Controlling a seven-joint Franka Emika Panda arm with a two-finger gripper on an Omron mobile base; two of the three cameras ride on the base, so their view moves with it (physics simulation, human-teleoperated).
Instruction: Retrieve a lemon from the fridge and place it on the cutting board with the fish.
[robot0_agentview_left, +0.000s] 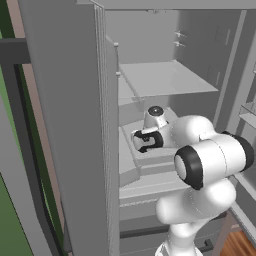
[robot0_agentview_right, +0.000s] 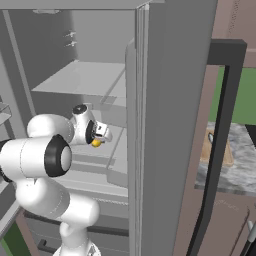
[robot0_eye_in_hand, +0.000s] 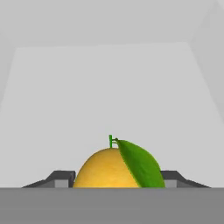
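The fridge (robot0_agentview_left: 65, 125) stands open, and my arm reaches in over a pale middle shelf (robot0_agentview_right: 117, 145). In the hand view the lemon (robot0_eye_in_hand: 103, 168), yellow with a green leaf and stem, sits between the two dark fingertips (robot0_eye_in_hand: 61, 177), which touch its sides. My gripper (robot0_eye_in_hand: 116, 177) is shut on the lemon. From the right base view the lemon (robot0_agentview_right: 96, 143) shows as a yellow spot at the tip of the gripper (robot0_agentview_right: 100, 135), just above the shelf. The tan cutting board (robot0_agentview_right: 217, 150) lies on the marbled counter, right of the fridge door (robot0_agentview_right: 165, 125).
The open doors flank the arm closely on both sides. Above the hand is an upper shelf (robot0_agentview_left: 165, 80), with door bins (robot0_agentview_left: 248, 112) to the right. The fridge door's dark vertical handle shows in front of the counter (robot0_agentview_right: 240, 170).
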